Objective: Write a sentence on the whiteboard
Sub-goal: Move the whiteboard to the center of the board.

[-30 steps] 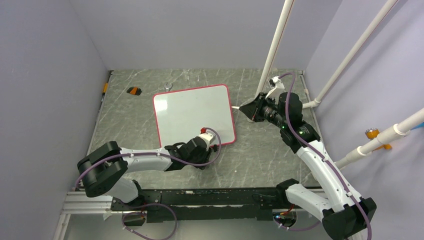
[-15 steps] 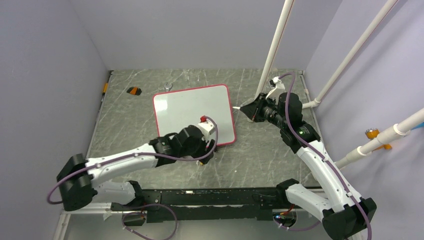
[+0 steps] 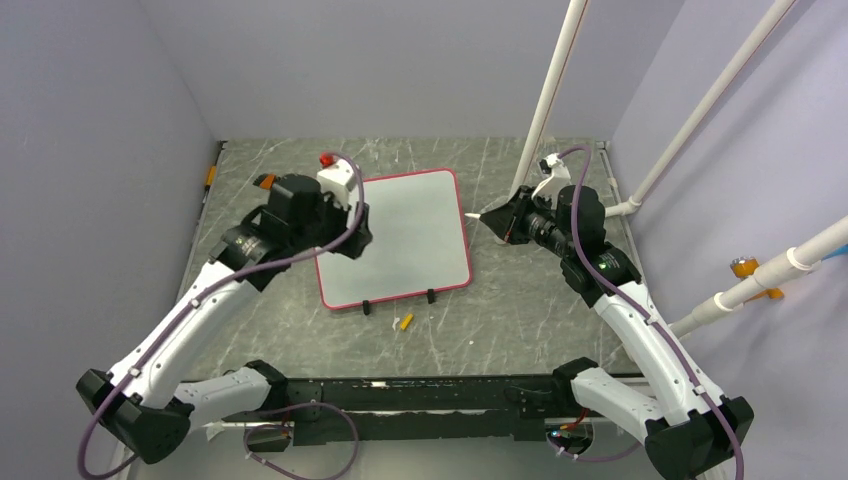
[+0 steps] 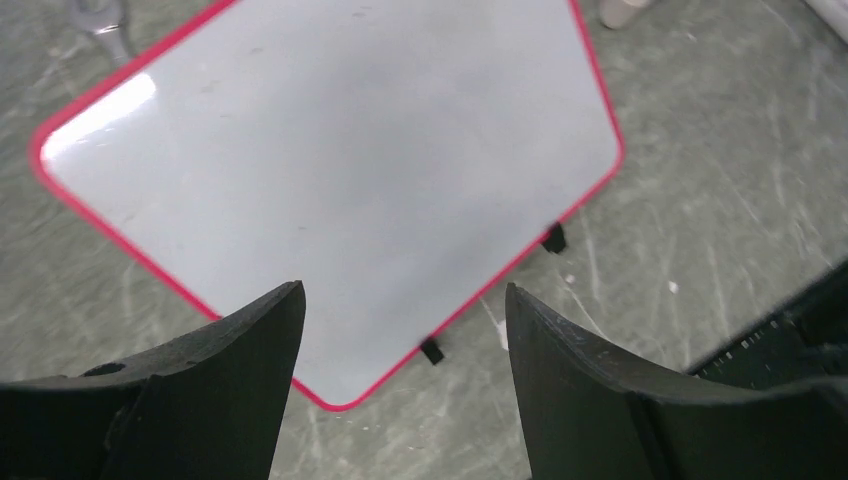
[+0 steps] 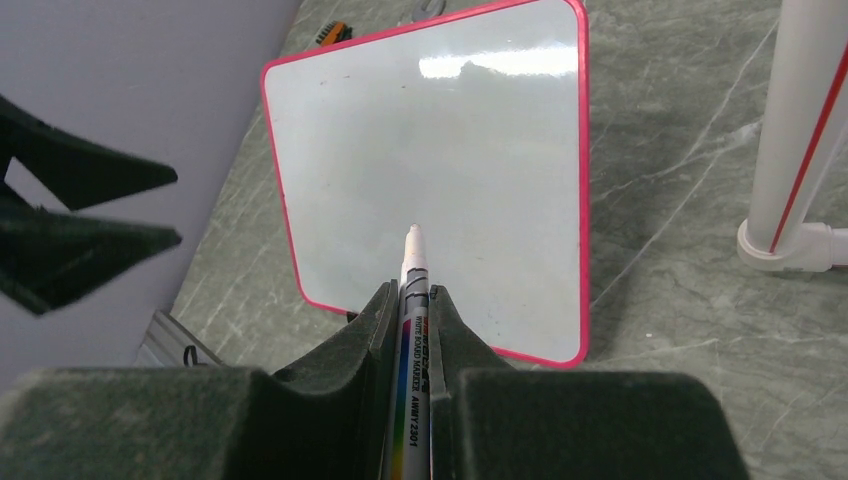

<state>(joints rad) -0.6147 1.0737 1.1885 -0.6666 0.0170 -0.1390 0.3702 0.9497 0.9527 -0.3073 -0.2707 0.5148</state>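
Since a second ago my left arm has swung from the near right corner of the whiteboard (image 3: 410, 235) up over its far left part, and the jaws have widened. Nearest me, a small orange-yellow piece (image 3: 404, 322) lies on the table (image 3: 520, 310), just off the board's near edge, close to the two black clips (image 3: 367, 306). The board lies flat mid-table, red frame all round. My left gripper (image 4: 402, 295) hangs above it, fingers spread, nothing between them. My right gripper (image 5: 412, 292) sits beside the right edge, pinching a marker (image 5: 413, 262) whose white tip points across the board.
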